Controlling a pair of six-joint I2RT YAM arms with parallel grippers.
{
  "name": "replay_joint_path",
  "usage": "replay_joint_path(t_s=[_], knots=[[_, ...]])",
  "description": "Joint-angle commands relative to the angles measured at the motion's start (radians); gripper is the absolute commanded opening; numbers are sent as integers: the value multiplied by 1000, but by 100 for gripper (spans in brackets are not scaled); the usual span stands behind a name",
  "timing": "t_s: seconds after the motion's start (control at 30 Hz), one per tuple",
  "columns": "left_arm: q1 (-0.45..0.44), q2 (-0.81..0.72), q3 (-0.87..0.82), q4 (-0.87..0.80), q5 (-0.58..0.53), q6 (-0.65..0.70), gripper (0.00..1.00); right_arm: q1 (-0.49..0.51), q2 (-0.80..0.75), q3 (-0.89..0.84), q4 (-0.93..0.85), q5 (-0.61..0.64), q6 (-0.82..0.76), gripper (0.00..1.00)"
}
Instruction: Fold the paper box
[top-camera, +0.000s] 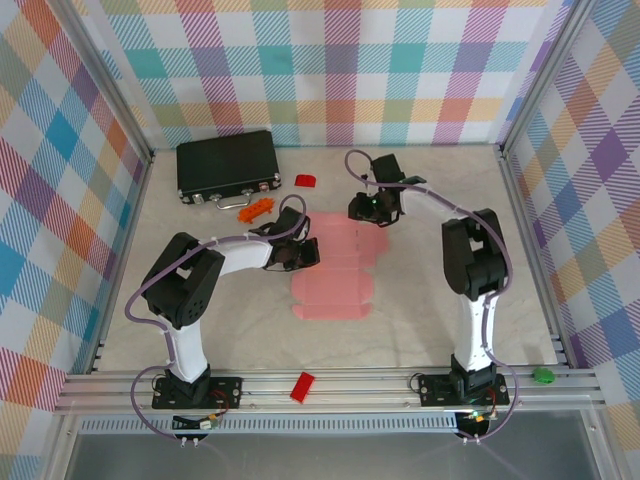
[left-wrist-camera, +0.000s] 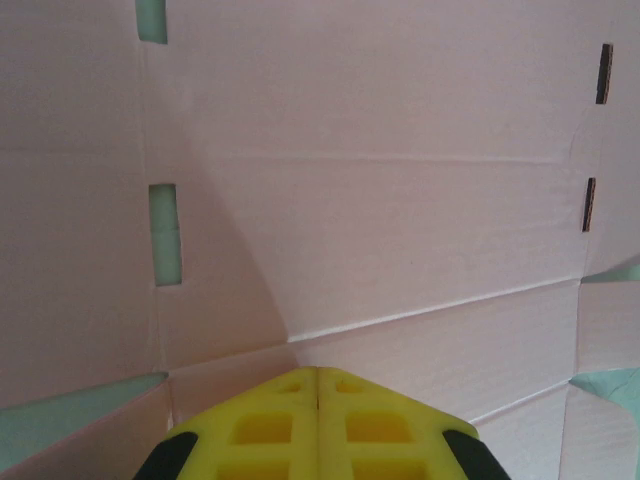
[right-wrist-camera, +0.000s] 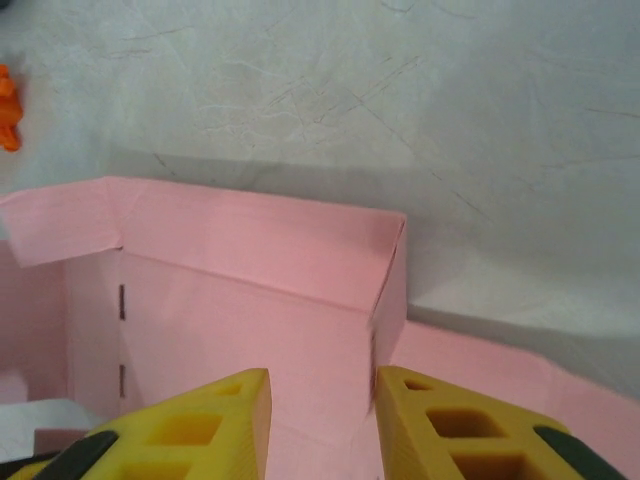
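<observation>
Bench holds the paper box, light floppy card: left jaws shut, empty, over it; right jaws part-open astride a raised flap; I'd pinch near a crease.

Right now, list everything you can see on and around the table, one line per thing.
paper box: one, pale pink, die-cut sheet mid-table, mostly flat, far flap raised
black case: one, black, far left of the table
orange piece: one, orange, just in front of the case
far red piece: one, red, right of the case
near red piece: one, red, on the near rail
green object: one, green, right end of the near rail, too small to identify
table: one, pale grey, under everything
left gripper: one, yellow fingers, shut, over the sheet
right gripper: one, yellow fingers, open, at the raised flap
</observation>
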Motion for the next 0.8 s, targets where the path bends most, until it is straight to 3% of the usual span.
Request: replay_joint_path(t_s=[0.0,0.23,0.53,0.77], knots=[[-12,-22,60,-82,14,29,2,13,-113,-49,-25,35,-31,34],[-12,-106,100,-145,-30,51,17,56,-226,-203,2,3,-21,32],[-6,-298,-46,-244,-279,39,40,162,-208,-306,84,-17,37,19],[2,-293,-103,-235,-250,43,47,197,-156,-346,136,-22,87,14]])
